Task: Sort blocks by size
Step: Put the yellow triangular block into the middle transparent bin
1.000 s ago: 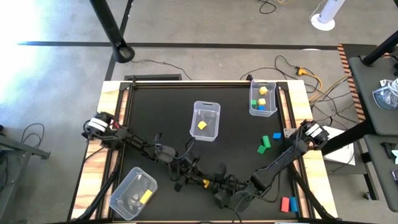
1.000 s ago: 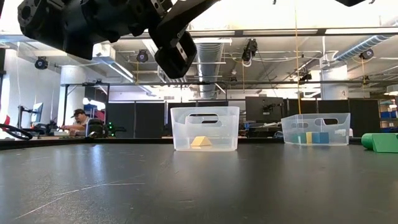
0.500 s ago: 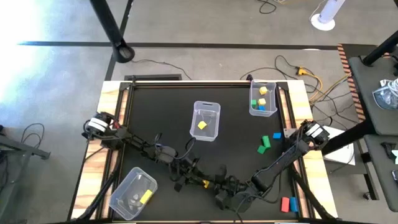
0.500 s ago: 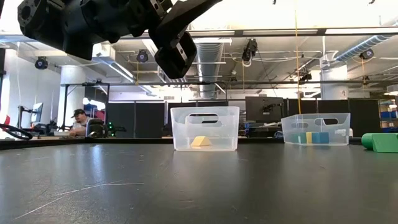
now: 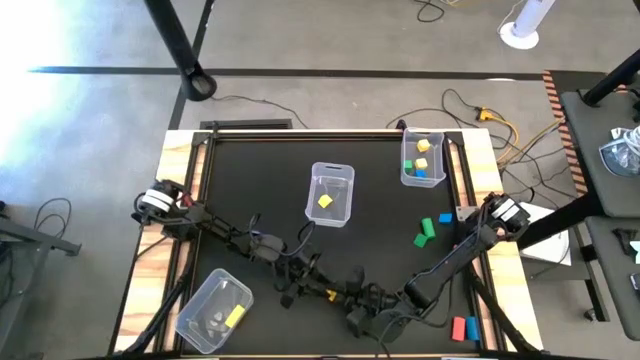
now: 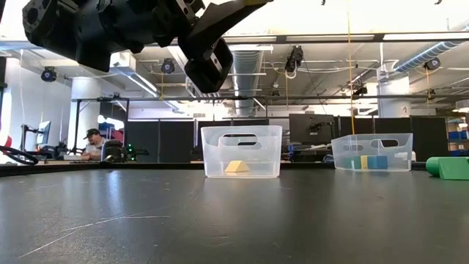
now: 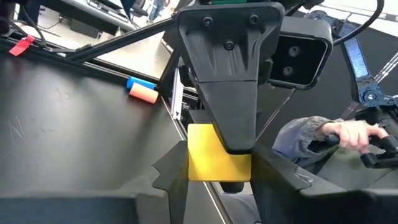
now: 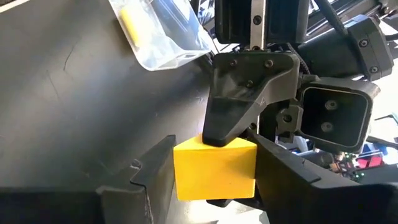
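black table (image 5: 250,180) holds three clear bins (image 5: 330,193). both arms meet at its near edge: left gripper (image 7: 219,163) and right gripper (image 8: 214,163) both clenched on one yellow block (image 5: 331,295), apparently a mid-air handover.

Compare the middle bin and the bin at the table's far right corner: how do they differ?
The middle bin holds a single yellow block; the far right bin holds several blocks, yellow, green and blue. The middle bin stands well inside the table, while the far right bin sits against its right edge. In the low view the middle bin is nearer the camera than the far right bin. Both are clear, rectangular and upright.
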`<state>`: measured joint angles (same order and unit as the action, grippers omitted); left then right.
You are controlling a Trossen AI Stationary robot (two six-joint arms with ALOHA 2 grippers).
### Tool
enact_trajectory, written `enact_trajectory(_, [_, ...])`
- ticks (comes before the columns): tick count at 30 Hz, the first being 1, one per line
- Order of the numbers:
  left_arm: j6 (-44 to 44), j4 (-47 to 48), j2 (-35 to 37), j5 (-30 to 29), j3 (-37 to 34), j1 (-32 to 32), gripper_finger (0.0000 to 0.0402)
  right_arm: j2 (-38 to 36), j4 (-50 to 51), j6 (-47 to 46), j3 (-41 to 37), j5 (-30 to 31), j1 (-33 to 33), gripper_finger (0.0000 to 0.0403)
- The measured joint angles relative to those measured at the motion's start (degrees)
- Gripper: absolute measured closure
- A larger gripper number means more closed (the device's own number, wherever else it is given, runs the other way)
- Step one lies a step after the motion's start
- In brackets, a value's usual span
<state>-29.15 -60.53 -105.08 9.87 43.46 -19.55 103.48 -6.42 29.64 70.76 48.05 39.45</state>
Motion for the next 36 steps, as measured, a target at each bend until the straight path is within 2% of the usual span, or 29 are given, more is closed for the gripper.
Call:
enact_trajectory(5, [3.6, 0.0, 0.3, 1.6, 0.0, 0.1, 0.0253, 0.0, 0.1, -0.6, 0.7, -0.1, -0.1, 0.023])
enact_trajectory(9, [11.0, 1.7, 2.7, 4.8, -1.2, 0.2, 0.0228, 0.0, 0.6, -0.9, 2.4, -0.2, -0.1, 0.0231])
enact_trajectory(14, [14.9, 8.1, 10.7, 4.6, -8.5, 0.9, 0.022, -1.2, 12.3, -3.0, 6.8, -0.1, -0.4, 0.0223])
enact_trajectory(17, [17.3, 7.1, 16.4, -0.5, -14.6, 0.2, 0.0221, -3.3, 18.0, -5.1, 9.0, -0.1, -2.2, 0.0229])
enact_trajectory(20, [21.3, 5.7, 20.5, -11.0, -19.9, -1.3, 0.0227, -5.6, 21.0, -6.2, 9.7, -0.1, -6.5, 0.0234])
enact_trajectory(23, [25.4, 1.1, 22.1, -22.7, -23.0, -2.0, 0.0233, -7.6, 24.2, -7.3, 9.7, -0.8, -13.5, 0.0233])
enact_trajectory(25, [26.7, -1.4, 21.9, -27.3, -23.8, -2.0, 0.0237, -8.6, 27.0, -10.1, 9.7, -4.4, -19.4, 0.0229])
enact_trajectory(28, [27.2, -1.5, 20.6, -30.3, -24.1, -2.0, 0.024, -8.8, 31.2, -15.7, 9.7, -15.2, -28.9, 0.0226])
enact_trajectory(33, [27.0, -1.3, 15.6, -31.8, -24.0, -2.0, 0.024, -4.6, 31.6, -26.0, 9.5, -32.6, -41.7, 0.0231])
enact_trajectory(36, [27.0, -1.0, 12.7, -31.8, -24.0, -2.0, 0.024, -1.7, 32.2, -29.9, 9.5, -39.1, -46.5, 0.0229])
